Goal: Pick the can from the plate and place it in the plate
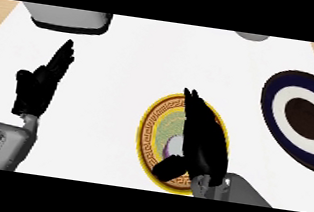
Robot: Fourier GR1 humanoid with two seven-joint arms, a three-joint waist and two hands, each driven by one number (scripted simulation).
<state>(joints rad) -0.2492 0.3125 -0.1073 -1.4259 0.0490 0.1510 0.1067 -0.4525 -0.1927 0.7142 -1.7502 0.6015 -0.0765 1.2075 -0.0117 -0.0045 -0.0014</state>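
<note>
A gold-rimmed patterned plate [159, 123] lies on the white counter at centre. My right hand [203, 140] hovers over its right half with fingers straight, thumb angled toward the plate's lower edge. A small pale purple-grey thing, likely the can [174, 145], peeks out just left of the palm, mostly hidden. A dark blue plate [308, 120] with a white ring and brown centre lies at the right edge. My left hand [40, 84] rests open at the left, fingers pointing up.
A grey appliance [66, 17] stands at the back left of the counter. A grey rounded object [253, 36] shows at the top edge, right of centre. Wooden floor shows beyond both counter sides.
</note>
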